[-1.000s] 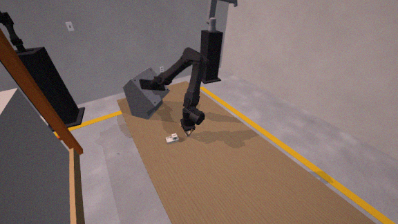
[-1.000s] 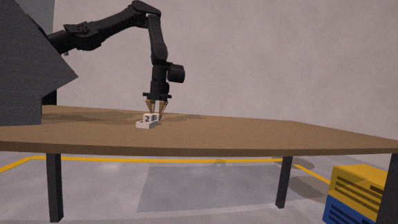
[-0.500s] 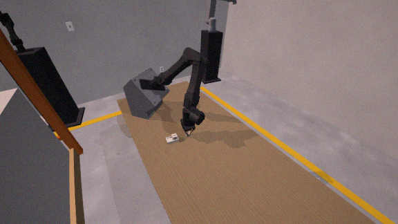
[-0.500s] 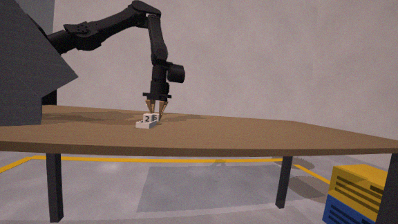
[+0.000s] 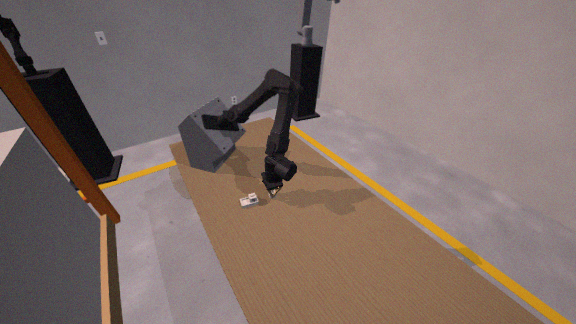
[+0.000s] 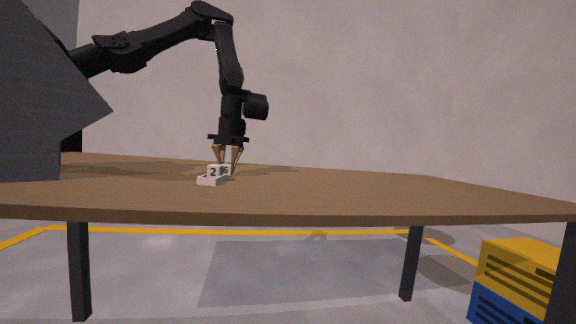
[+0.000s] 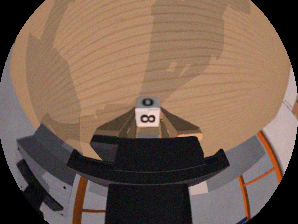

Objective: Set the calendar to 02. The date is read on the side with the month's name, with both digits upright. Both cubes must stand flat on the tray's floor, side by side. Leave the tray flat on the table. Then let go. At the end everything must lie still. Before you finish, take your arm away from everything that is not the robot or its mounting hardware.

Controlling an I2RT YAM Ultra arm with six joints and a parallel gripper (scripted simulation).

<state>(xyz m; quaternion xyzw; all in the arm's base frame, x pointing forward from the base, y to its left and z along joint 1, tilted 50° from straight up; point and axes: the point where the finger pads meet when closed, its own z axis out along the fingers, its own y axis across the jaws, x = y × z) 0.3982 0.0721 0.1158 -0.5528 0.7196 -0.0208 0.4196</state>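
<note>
The gripper (image 5: 274,193) (image 6: 228,167) (image 7: 147,110) points down over the wooden surface (image 5: 325,250) (image 6: 325,195) (image 7: 115,60), its fingers closed on the held cube (image 5: 273,191) (image 6: 227,170) (image 7: 148,117). In the wrist view that cube shows a 0 on one face and, on the neighbouring face, an 8 lying on its side (the exterior view gives a 6 on another face, partly hidden). Whether its underside touches the surface, I cannot tell. The small white tray (image 5: 245,204) (image 6: 207,181) sits on the surface near the gripper, with the other cube (image 5: 253,198) (image 6: 213,171) standing at one end and showing an upright 2 toward the exterior view. The held cube is outside the tray (the top view shows a gap between tray and fingers), so the pair is not side by side in it.
</note>
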